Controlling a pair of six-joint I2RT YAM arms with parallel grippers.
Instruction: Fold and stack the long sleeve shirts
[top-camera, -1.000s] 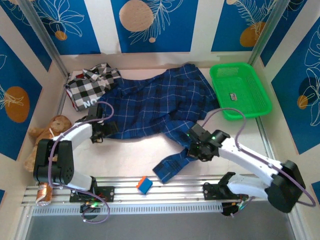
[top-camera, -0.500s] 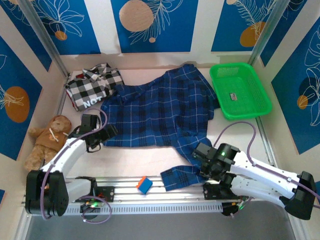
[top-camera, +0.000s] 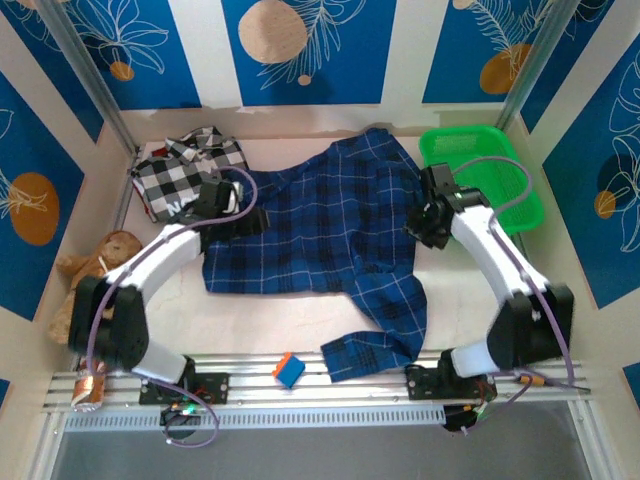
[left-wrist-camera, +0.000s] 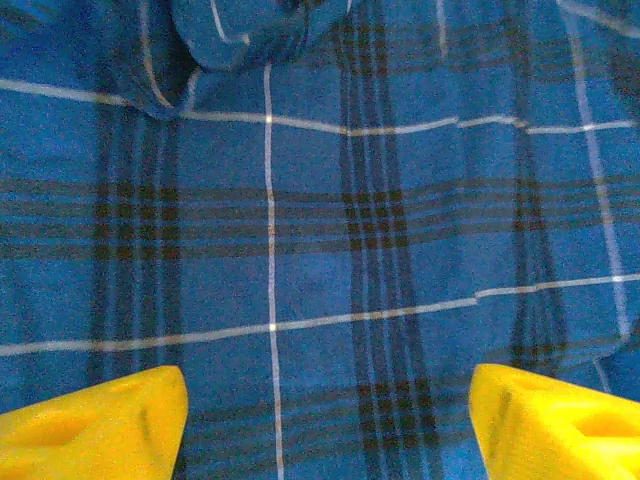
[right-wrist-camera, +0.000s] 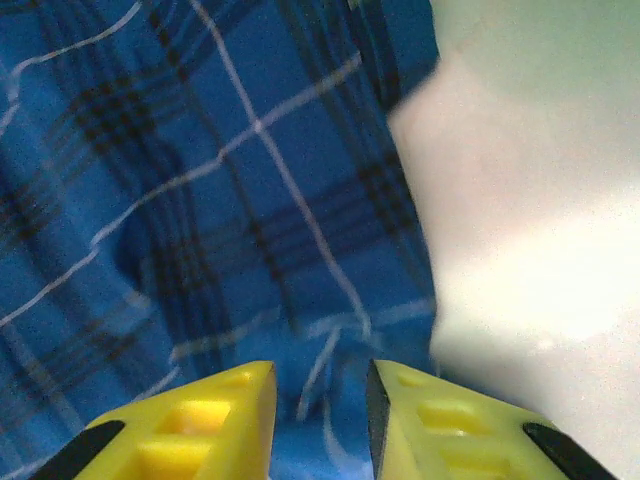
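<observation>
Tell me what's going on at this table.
Two robot arms are working on the dark blue plaid shirt, which lies spread across the table and is not yet folded. The left gripper is over the shirt's left part with its jaws wide apart, holding nothing. The right gripper is at the shirt's right edge with its jaws nearly together; whether they pinch cloth is unclear. The black-and-white checked shirt lies crumpled in the far left corner.

white lettering runs along the black-and-white checked shirt (top-camera: 178, 178), on its edge toward the teddy bear (top-camera: 100, 265); it is partly covered but the letters 'NO' can be read.
</observation>
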